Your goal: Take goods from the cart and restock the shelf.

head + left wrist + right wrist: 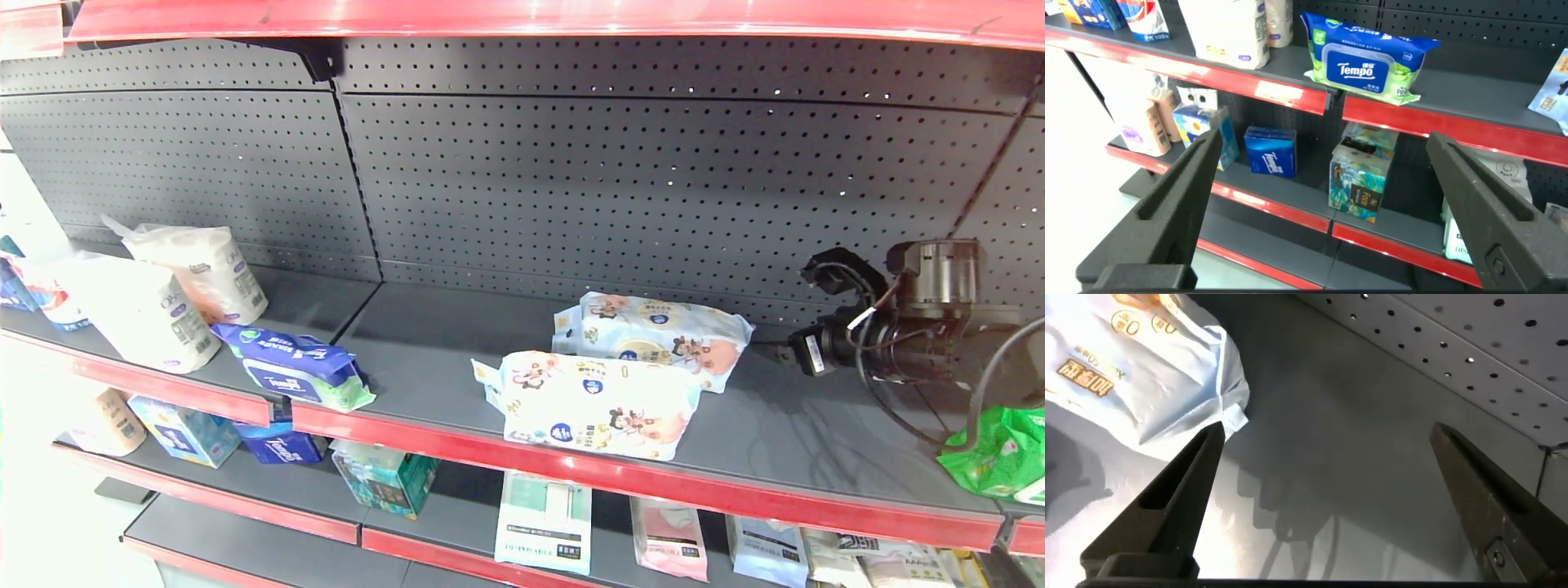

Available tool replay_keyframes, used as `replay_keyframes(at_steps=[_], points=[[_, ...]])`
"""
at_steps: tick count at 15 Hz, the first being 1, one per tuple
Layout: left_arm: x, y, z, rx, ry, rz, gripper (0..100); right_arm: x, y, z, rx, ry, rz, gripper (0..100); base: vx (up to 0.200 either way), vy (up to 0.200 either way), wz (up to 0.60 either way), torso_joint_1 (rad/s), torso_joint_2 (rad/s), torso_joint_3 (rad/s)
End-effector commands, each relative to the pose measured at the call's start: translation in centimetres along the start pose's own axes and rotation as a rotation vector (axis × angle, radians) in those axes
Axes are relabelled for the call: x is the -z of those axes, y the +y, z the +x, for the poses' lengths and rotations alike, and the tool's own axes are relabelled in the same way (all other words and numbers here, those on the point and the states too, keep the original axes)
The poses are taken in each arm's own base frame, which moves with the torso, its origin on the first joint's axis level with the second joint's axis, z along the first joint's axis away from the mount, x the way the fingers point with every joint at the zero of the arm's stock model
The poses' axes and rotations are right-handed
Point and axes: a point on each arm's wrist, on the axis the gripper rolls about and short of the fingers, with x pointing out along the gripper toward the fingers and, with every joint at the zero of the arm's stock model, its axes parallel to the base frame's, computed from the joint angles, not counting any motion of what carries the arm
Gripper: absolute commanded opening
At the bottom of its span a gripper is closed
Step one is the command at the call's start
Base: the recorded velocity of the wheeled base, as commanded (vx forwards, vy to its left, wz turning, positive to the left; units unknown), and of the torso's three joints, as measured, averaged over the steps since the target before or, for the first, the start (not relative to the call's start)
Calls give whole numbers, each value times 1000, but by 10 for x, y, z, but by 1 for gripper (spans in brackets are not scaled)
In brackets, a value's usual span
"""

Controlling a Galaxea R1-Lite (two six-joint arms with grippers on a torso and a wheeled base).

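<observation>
While right pincer [1324, 434] gapes, printed pack [1143, 376] lies beside.

I see the grey shelf [424, 343] with its red front lip, front cartoon-printed pack [600, 404] lying flat at the lip, rear cartoon-printed pack [653, 331] flat behind, touching it, blue wipes pack [298, 365] well apart to their left.

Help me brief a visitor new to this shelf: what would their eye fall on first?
A pale cartoon-printed pack lies midway along the grey shelf, at its red front edge, with a second pack just behind it. To their right the right gripper hangs open over bare shelf board, and a bright green pack sits at the far right.
</observation>
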Motion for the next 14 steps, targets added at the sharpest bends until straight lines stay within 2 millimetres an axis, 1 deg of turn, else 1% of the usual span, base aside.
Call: replay_keyframes(at_steps=[1,4,7,12,14], points=[[0,0,0,0,0,0,100,-2,5,4,-14,-2,-7,100,0,0,0,0,0,0],[0,0,0,-1,0,0,100,-7,13,6,-36,-16,3,100,0,0,0,0,0,0],[0,0,0,0,0,0,100,-10,15,8,-41,-22,5,100,0,0,0,0,0,0],[0,0,0,-1,0,0,100,-14,25,9,-67,-29,-10,100,0,0,0,0,0,0],[0,0,0,0,0,0,100,-15,26,11,-70,-32,-12,100,0,0,0,0,0,0]])
